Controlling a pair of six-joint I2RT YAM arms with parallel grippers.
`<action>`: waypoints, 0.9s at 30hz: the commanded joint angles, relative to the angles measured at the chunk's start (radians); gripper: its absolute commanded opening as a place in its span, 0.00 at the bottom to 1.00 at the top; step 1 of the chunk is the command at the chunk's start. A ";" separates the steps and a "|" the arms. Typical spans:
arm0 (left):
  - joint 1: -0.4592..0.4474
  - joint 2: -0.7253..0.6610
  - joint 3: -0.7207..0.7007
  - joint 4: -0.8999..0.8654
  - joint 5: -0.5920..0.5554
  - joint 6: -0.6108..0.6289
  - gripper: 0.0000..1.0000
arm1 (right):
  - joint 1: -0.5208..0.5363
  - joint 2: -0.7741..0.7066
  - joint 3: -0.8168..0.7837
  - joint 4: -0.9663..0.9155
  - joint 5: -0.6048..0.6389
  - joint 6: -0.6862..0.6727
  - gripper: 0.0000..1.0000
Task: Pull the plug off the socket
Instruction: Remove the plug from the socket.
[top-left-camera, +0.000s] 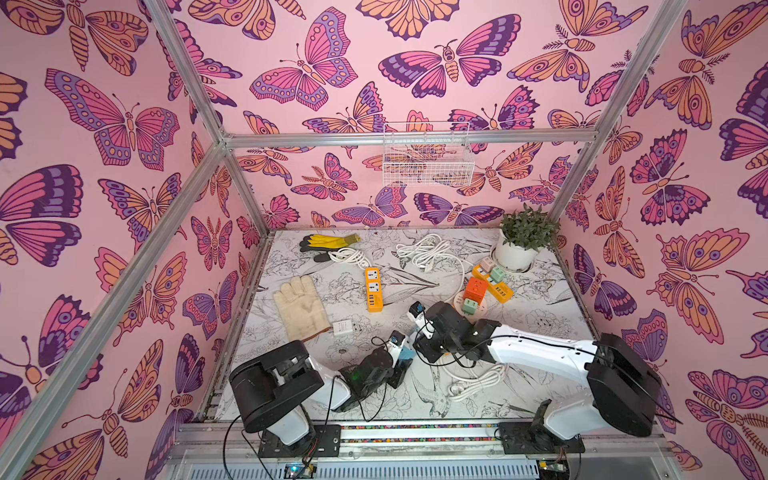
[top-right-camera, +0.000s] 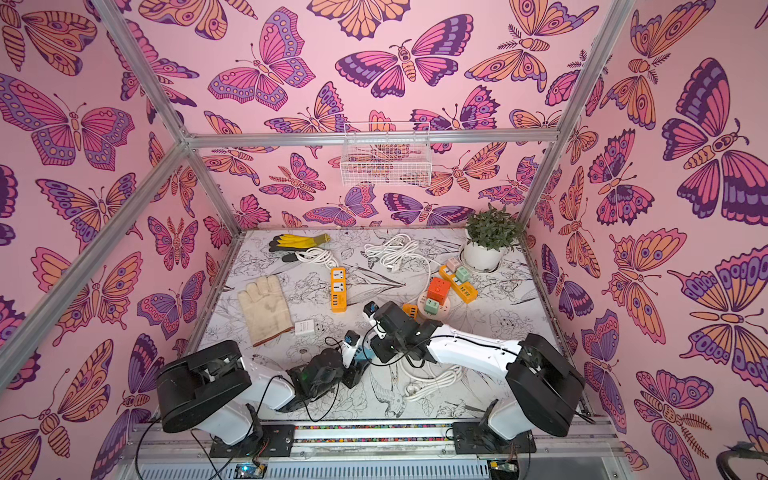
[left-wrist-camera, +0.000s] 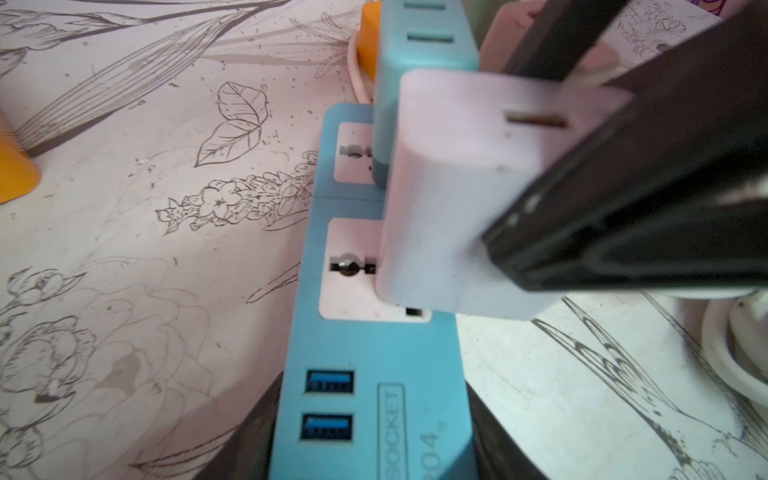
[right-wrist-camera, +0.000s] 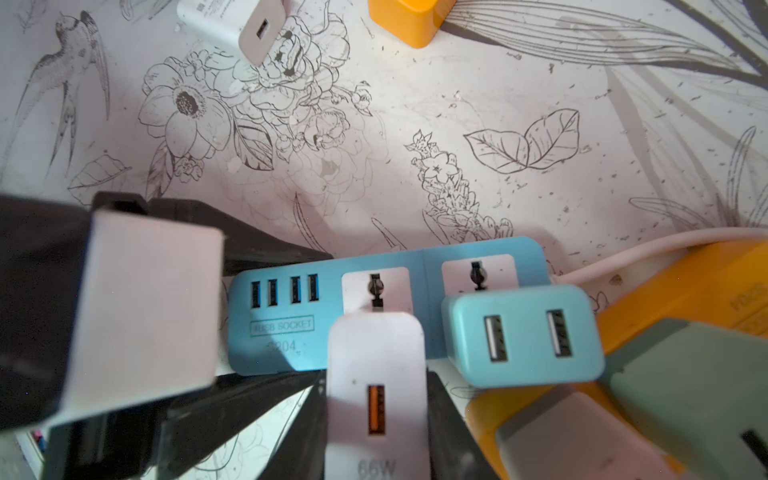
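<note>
Where the right gripper (right-wrist-camera: 376, 419) clamps the white plug (left-wrist-camera: 457, 199), blue socket (left-wrist-camera: 374, 365) hides prongs.

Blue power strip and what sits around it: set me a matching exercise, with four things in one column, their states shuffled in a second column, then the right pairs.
Things
1. white charger
2. blue charger
3. blue power strip
4. small white adapter

States
A. lies loose on the table, in no socket
B. held at its sides by the left hand
C. plugged into the strip's end socket, no hand on it
D. plugged in beside the USB ports, clamped by the right hand

Pairs: 1-D, 2-C, 3-B, 4-A
</note>
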 joint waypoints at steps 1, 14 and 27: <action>0.024 0.019 -0.016 -0.163 -0.040 -0.071 0.47 | 0.078 -0.058 -0.057 0.018 -0.020 0.060 0.11; 0.029 -0.004 -0.002 -0.220 -0.046 -0.066 0.47 | 0.028 0.013 0.125 -0.130 0.047 0.089 0.10; 0.043 -0.049 0.057 -0.352 -0.048 -0.086 0.47 | 0.207 -0.079 -0.049 0.041 0.172 0.020 0.10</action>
